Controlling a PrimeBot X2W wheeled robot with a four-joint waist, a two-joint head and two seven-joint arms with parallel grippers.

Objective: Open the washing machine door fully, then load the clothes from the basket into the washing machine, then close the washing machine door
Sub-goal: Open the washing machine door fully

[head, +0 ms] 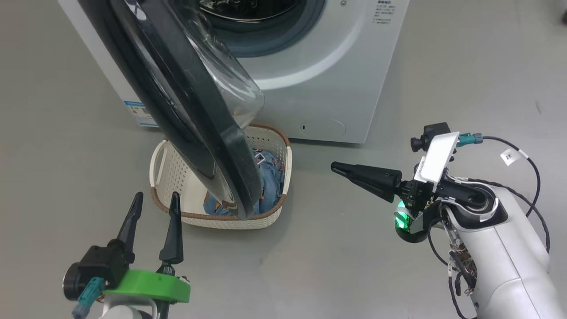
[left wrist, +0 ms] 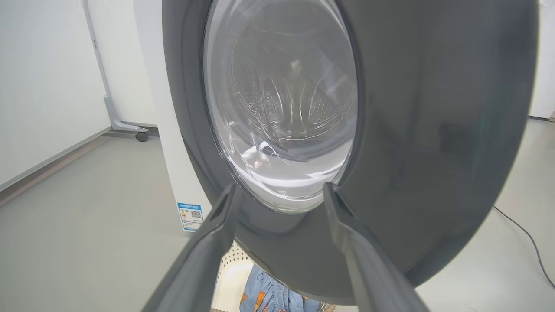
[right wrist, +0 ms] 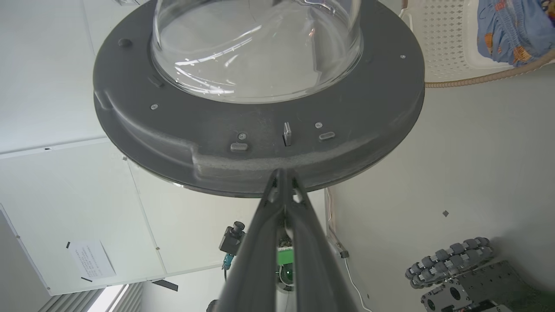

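On the grey floor (head: 336, 248), the washing machine door (head: 195, 115) hangs half open above the basket (head: 172, 177) of clothes (head: 270, 177); rigid, hinged and glossy, it likely wants a push at its free rim from the clenched right end effector (head: 335, 167), the left end effector (head: 157, 195) released and empty.

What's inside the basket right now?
Light blue printed clothes lie in the basket; the open washing machine door hangs in front and hides part of the pile.
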